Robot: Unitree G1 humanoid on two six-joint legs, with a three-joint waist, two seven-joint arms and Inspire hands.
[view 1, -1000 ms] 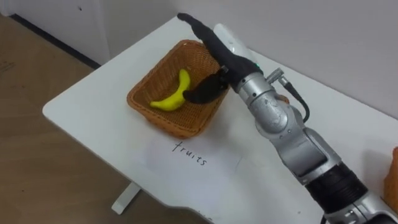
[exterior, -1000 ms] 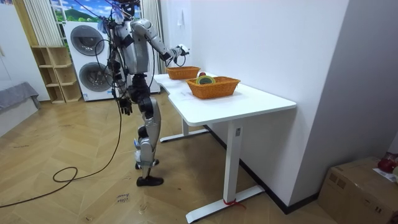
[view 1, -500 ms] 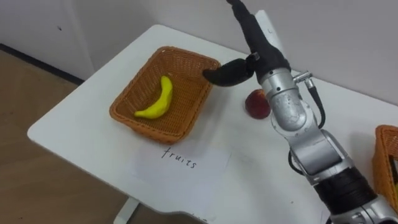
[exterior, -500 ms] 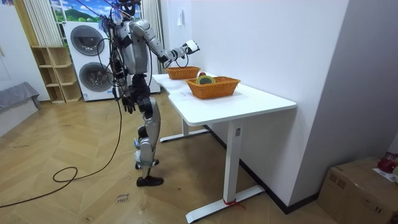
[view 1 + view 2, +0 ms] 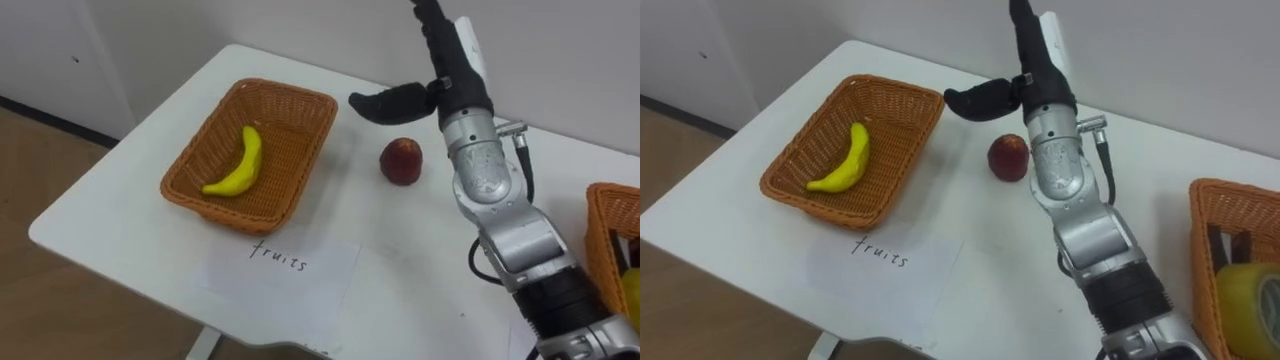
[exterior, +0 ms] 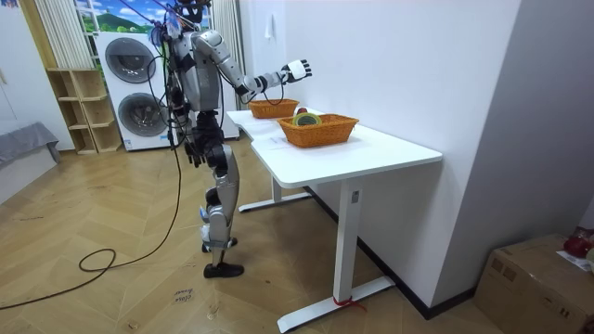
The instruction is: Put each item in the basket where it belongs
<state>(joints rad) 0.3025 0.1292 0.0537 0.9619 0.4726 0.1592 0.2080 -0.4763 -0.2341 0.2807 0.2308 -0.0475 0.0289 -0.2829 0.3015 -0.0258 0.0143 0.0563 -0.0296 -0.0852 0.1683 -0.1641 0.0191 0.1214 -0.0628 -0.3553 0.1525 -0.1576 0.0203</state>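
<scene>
1. Since 1 s ago the right robot hand (image 5: 448, 80) has come up and out of the fruit basket (image 5: 290, 90). It now hangs above the tabletop (image 5: 420, 260), past the basket's far right corner, and the apple (image 5: 401, 160) it was covering is in sight.
2. Right robot hand: fingers straight and pointing about level toward the wall, thumb stuck out sideways toward the basket, nothing held.
3. Left robot hand (image 6: 190, 153) hangs by the hip in the room view; its state can't be read.
4. The banana (image 5: 236, 168) lies inside the fruit basket. The apple sits on the bare tabletop near the basket's right wall, not touching it, below and just left of the raised hand.
5. Judged step: the banana is sorted and the apple looks like the next pick.
6. Risk: the apple is round, so an off-centre descent or a thumb clip could send it rolling away from the basket.
7. Risk: the hand starts high, so a closing grasp that comes too early would miss or only pinch the top, and the apple could drop short of the basket.
8. Risk: a low carry could catch the basket's right wall and shove the basket over the paper label (image 5: 285, 268).
9. Counts: 2 baskets (the fruit basket and the second basket (image 5: 1202, 240) at the right), 1 banana, 1 apple, 1 paper label, and 1 yellow roll (image 5: 1245, 295) in the second basket. Its other contents are too cut off to count.
</scene>
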